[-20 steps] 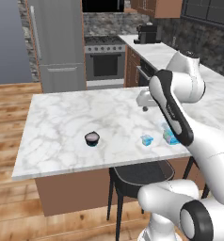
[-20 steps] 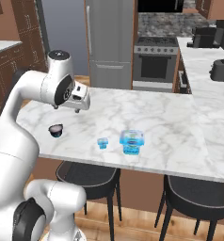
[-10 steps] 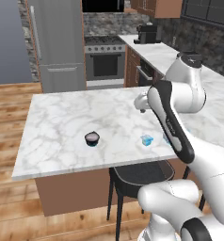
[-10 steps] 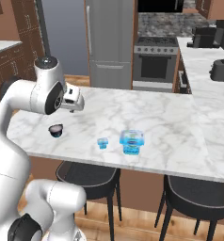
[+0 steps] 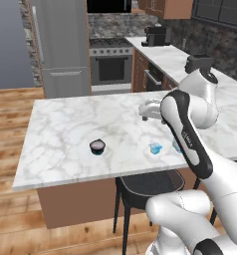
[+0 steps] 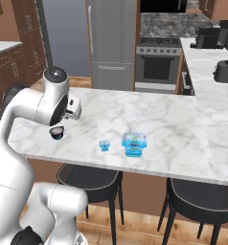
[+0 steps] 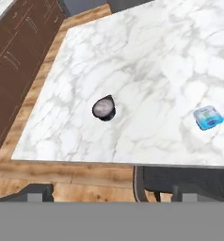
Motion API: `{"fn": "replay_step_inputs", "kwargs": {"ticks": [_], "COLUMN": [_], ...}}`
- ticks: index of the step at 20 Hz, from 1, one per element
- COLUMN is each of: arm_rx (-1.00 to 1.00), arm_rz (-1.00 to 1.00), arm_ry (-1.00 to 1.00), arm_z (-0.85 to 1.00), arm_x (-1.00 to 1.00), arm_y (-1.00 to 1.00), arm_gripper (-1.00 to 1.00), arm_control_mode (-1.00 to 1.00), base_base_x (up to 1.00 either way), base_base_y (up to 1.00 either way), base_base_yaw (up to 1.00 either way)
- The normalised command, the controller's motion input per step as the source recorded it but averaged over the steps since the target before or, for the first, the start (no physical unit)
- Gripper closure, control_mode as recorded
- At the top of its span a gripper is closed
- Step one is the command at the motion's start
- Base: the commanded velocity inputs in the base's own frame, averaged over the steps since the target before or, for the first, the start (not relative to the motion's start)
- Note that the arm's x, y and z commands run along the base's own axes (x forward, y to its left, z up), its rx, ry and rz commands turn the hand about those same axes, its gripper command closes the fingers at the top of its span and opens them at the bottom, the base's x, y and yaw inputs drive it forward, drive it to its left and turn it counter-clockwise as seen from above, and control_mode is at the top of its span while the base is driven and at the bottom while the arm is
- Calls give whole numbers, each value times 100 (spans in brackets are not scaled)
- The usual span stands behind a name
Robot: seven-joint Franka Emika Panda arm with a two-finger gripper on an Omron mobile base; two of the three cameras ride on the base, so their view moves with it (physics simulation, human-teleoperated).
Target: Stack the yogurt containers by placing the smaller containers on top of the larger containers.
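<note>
The marble surface [image 6: 164, 119] of the kitchen island carries all three yogurt containers, spread in a loose row along its near edge, above the dark stools [image 6: 89, 177]. None is stacked yet, so each presumably sits apart to be picked up singly.

The larger light-blue tub [image 6: 134, 144] stands upright, its wide flat rim facing up (a ready landing spot for a smaller cup). Just beside it sits the tiny light-blue cup [image 6: 104, 145], close but not touching. The dark round cup [image 5: 97, 146], with its pale pinkish-grey top, stands well apart from both, toward the far end of the row.

The hand [image 5: 151, 110] hovers above the surface, high over the containers, its fingers spread wide and holding nothing. Seen from the hand, the dark cup [image 7: 104, 108] lies near the middle of the view and the tiny cup [image 7: 208, 117] off to one side, so the dark cup looks the likelier first target, with a descent needed before any grasp.
</note>
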Motion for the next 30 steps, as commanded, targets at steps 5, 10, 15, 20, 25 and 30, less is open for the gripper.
{"fn": "replay_step_inputs", "kwargs": {"ticks": [5, 10, 15, 20, 25, 30], "arm_rx": [16, 13, 4, 0, 1, 7], "arm_rz": [0, 0, 0, -4, -7, -9], "arm_ry": [12, 18, 19, 15, 13, 5], "arm_z": [-22, -48, -52, -48, -49, -46], "arm_x": [2, 12, 43, 62, 63, 36], "arm_y": [24, 24, 25, 24, 22, 20], "arm_gripper": [-100, -100, -100, -100, -100, -100], "arm_control_mode": [-100, -100, -100, -100, -100, -100], "base_base_x": [0, 0, 0, 0, 0, 0], "base_base_y": [0, 0, 0, 0, 0, 0], "base_base_yaw": [0, 0, 0, 0, 0, 0]}}
